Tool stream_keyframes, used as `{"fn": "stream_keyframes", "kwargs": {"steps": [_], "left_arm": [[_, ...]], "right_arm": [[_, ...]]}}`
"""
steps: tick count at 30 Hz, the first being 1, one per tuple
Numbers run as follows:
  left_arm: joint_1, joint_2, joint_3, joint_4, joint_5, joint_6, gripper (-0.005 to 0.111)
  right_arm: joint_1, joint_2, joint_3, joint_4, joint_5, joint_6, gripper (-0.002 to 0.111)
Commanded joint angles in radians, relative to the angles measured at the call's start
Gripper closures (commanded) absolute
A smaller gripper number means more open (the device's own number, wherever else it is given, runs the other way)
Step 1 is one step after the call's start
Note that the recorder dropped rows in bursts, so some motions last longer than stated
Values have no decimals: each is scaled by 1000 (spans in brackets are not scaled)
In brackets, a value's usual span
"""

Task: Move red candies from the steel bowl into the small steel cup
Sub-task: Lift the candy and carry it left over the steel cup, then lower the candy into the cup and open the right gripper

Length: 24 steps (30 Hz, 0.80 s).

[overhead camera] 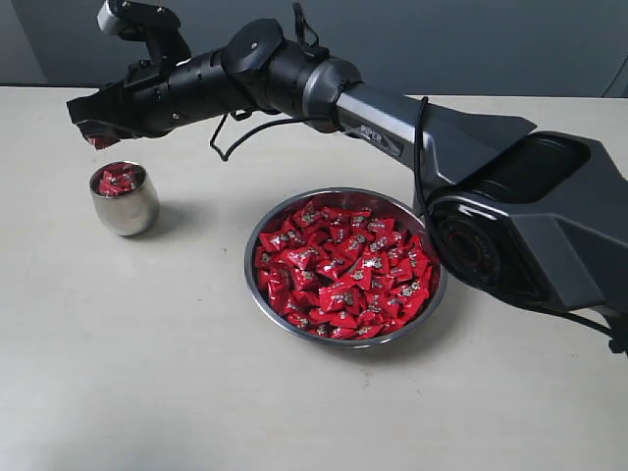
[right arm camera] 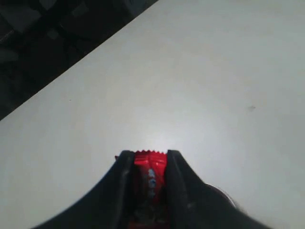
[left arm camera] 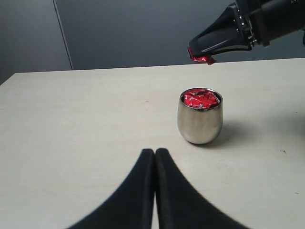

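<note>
The right gripper (overhead camera: 95, 134), fingers clamped on one red candy (left arm camera: 201, 59), hangs above the cup (left arm camera: 200, 118), which lies almost straight below it

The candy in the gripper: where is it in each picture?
Exterior view: candy at the far left, pinched in the right gripper, above the cup in the picture.
Left wrist view: candy at that gripper's tip, higher than the cup.
Right wrist view: candy close up, pinched in the gripper; no cup clearly seen.
Shared landmark: the right gripper holding it.
</note>
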Motion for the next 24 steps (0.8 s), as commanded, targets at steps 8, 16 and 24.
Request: {"fn": "stream_keyframes", "kwargs": {"steps": [8, 16, 24], "left_arm": [[1, -4, 4, -2, -2, -2, 106], [1, -4, 4, -2, -2, -2, 106], [1, -4, 4, -2, -2, -2, 106]], "right_arm": [[9, 32, -5, 35, -86, -3, 109], [9, 54, -5, 35, -79, -3, 109], [9, 53, -5, -14, -77, 16, 109]]}}
